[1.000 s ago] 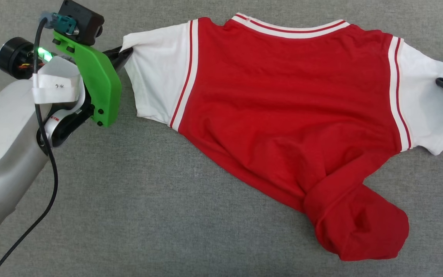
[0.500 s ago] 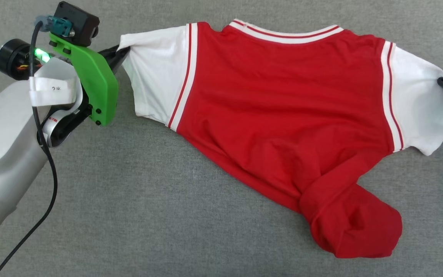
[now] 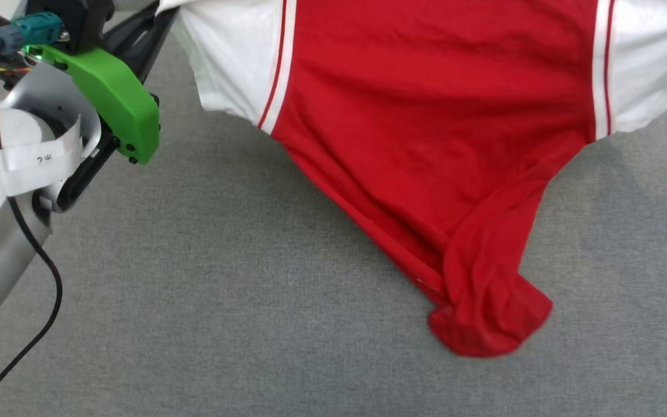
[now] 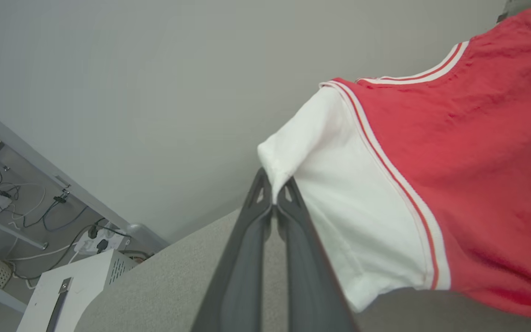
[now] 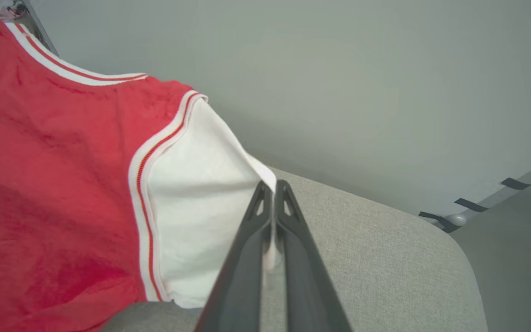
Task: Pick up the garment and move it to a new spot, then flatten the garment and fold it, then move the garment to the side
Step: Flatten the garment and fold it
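Note:
The garment (image 3: 426,116) is a red jersey with white sleeves, and it hangs stretched between both grippers above the grey table. Its bunched red hem (image 3: 484,324) trails down to the table surface. In the head view my left gripper (image 3: 162,8) sits at the top left, at the edge of one white sleeve. The left wrist view shows that gripper (image 4: 274,196) shut on the corner of that sleeve (image 4: 339,193). In the right wrist view my right gripper (image 5: 272,191) is shut on the tip of the other white sleeve (image 5: 201,193). No lettering shows on the visible side.
A grey fabric tabletop (image 3: 194,289) spreads under the garment. Its rounded edge (image 5: 454,249) shows in the right wrist view, with a pale wall behind. Past the table's other edge stand a white box (image 4: 62,286) and floor cables. A black cable (image 3: 38,272) hangs from my left arm.
The right gripper has shut on its sleeve. Both grippers have risen with the garment, so the shoulders left the table and the rolled hem hangs down. The head view also shifted.

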### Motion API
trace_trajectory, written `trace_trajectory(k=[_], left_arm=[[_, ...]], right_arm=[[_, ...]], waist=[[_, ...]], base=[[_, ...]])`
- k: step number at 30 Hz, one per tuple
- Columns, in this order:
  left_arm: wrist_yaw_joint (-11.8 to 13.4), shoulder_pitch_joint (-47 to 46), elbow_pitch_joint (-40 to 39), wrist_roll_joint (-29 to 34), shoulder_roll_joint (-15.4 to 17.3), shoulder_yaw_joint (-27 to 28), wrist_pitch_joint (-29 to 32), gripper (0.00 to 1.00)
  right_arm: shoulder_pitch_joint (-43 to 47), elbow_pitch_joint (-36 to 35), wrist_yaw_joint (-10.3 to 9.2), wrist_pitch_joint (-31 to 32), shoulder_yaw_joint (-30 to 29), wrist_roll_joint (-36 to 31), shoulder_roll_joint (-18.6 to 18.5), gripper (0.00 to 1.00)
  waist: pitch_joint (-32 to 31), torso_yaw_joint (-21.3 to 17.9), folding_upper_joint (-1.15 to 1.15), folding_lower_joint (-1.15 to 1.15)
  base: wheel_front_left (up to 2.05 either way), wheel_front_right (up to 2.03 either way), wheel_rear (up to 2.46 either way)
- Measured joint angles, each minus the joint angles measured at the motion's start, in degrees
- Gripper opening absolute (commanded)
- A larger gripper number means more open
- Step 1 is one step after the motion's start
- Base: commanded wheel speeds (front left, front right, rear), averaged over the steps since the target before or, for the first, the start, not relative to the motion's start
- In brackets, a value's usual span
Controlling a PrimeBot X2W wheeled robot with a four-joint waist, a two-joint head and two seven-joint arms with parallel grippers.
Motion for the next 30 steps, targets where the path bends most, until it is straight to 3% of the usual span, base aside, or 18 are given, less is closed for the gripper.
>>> trace_trajectory(k=[10,20,30], left_arm=[[3.33,-4.38,-6.9,2.47,1.33,2.76,-2.48,0.0],[3.63,-10.76,-6.42,4.74,-0.7,3.01,-2.48,0.0],[1.7,-22.14,1.82,7.1,-5.22,4.31,-3.49,0.0]], right_arm=[[-0.11,-5.8,0.0,-4.35,-5.69,-1.36,-2.0,0.0],[-3.01,-9.14,0.0,-4.58,-8.22,-5.8,-0.23,0.0],[-17.06,-3.44,0.0,-2.89,-9.0,-13.76,6.31,0.0]], waist=[[-5.8,-0.68,0.0,0.0],[-7.5,-1.62,0.0,0.0],[-2.42,-2.36,0.0,0.0]], base=[[0.0,0.0,0.0],[0.0,0.0,0.0],[0.0,0.0,0.0]])
